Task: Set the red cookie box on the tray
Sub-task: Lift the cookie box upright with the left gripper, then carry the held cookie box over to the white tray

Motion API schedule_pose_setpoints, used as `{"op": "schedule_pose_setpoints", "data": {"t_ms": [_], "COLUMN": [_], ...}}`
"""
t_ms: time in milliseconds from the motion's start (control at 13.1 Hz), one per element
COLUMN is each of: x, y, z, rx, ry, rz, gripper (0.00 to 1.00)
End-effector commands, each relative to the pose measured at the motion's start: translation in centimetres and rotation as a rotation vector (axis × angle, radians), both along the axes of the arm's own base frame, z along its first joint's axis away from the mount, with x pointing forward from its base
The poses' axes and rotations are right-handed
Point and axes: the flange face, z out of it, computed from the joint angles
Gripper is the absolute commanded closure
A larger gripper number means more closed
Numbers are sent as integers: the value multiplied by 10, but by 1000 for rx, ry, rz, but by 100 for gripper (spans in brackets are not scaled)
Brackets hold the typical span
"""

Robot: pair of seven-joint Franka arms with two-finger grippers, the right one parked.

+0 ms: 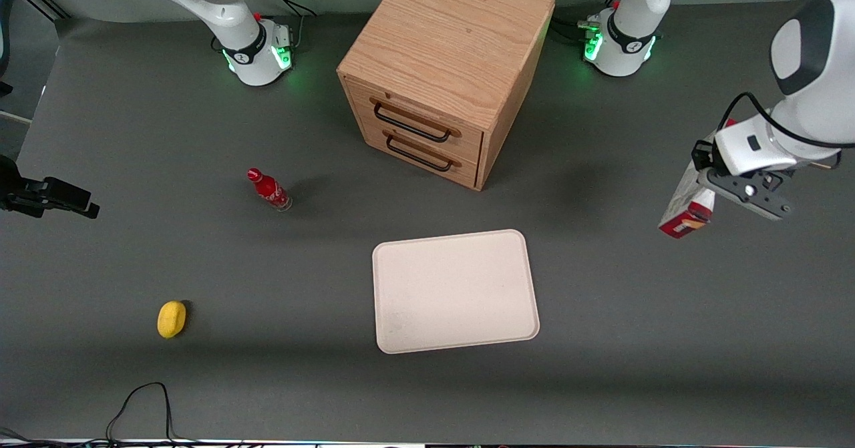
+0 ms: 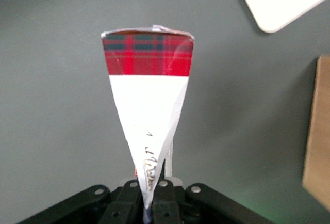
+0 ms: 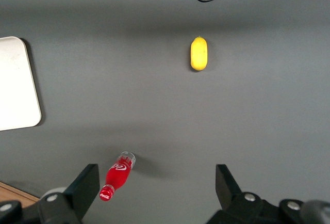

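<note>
Gripper (image 1: 701, 187) holding the red cookie box (image 1: 687, 202) in the air, toward the working arm's end of the table

One red cookie box is hanging tilted from the closed fingers (image 2: 154, 195), which are pinching its upper end, and it is sitting well apart from the one tray (image 1: 455, 290), which is lying flat on the grey table (image 1: 601, 368) with nothing on it. One wooden drawer cabinet (image 1: 444, 67) with two drawers is standing farther from the front camera than the tray. One small red bottle (image 1: 269, 189) and one yellow lemon-like object (image 1: 172, 318) are resting toward the parked arm's end. The box's top is being hidden by the gripper in the front view; in the left wrist view only its tartan end (image 2: 148, 53) and white face are showing, and the print there is too small to read
</note>
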Motion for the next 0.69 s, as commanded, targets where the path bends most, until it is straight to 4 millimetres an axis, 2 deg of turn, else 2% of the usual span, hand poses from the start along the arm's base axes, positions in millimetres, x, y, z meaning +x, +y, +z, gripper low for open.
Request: {"op": "schedule_pose_setpoints", "data": {"t_ms": [0,152,457,610], "x": [53,79,116,122], "y": [-34,-63,-149,-181], "z": [20,22,-22,-50], "rx": [-19,-45,-31,-14], "ry": [35,30,42,56], "rz": [169,280,449,514], "gripper": [100,100,100,100]}}
